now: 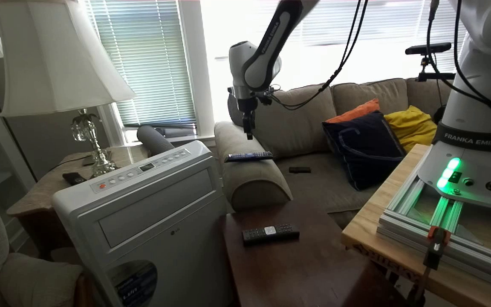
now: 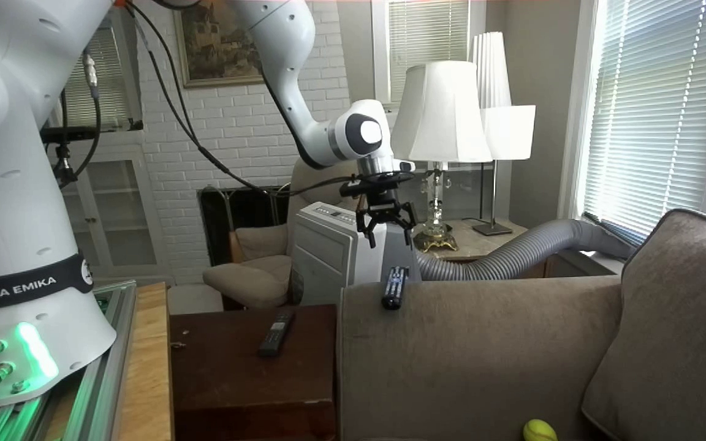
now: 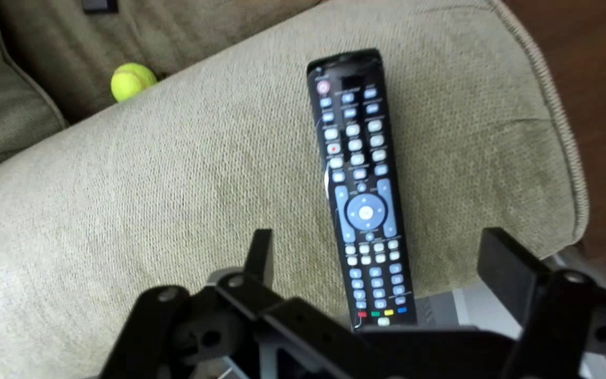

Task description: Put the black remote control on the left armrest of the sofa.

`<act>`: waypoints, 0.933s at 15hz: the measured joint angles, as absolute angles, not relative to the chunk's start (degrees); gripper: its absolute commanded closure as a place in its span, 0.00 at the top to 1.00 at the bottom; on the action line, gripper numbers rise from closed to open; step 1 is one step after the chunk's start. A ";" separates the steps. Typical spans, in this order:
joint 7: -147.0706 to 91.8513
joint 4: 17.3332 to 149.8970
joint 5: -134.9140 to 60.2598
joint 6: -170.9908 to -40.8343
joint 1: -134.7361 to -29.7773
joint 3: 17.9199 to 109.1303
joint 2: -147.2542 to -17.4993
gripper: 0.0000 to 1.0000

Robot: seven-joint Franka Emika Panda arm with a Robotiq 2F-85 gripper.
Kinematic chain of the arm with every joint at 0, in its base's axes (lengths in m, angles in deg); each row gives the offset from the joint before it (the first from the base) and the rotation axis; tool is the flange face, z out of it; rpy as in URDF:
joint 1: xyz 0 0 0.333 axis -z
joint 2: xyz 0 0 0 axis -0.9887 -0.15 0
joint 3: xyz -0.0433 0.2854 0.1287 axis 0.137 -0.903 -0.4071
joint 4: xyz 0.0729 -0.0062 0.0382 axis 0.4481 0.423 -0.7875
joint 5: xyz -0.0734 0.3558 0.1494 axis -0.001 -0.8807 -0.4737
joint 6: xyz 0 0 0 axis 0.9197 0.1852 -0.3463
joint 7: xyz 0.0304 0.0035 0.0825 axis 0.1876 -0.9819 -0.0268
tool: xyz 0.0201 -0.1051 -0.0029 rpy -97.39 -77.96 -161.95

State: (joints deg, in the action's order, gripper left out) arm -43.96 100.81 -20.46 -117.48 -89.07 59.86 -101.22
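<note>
1. Gripper [image 2: 390, 243] is spread wide with nothing in it, hovering above the left armrest [image 1: 252, 175] of the sofa [image 1: 290, 132].
2. The small black remote control [image 1: 300, 169] is down on the sofa itself, between that armrest and a navy pillow [image 1: 362, 149]. Only part of it shows in the wrist view.
3. Armrest's kinda taken, btw: a slimmer remote [image 3: 363, 184] with pale buttons lies crosswise there, below the gap between the fingers [image 3: 262, 255].
4. Tennis ball [image 3: 132, 80] sits just inside the armrest.
5. Bulky white appliance [image 1: 156, 217] stands just outside it; a brown table [image 1: 296, 273] out front holds another dark remote [image 1: 271, 234].
</note>
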 measured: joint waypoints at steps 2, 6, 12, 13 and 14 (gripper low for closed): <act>-39.54 102.38 -21.00 -111.90 -90.00 59.81 -98.29 1.00; -29.04 107.28 -21.22 -104.34 -92.73 59.15 -92.95 1.00; -17.53 119.15 -26.52 -113.11 -94.79 54.40 -89.25 1.00; -15.59 121.03 -26.78 -117.47 -95.21 54.20 -89.22 1.00; -13.29 122.92 -26.77 -122.25 -95.86 54.45 -89.25 1.00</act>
State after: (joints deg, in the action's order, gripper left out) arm -13.29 122.92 -26.77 -122.25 -95.86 54.45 -89.25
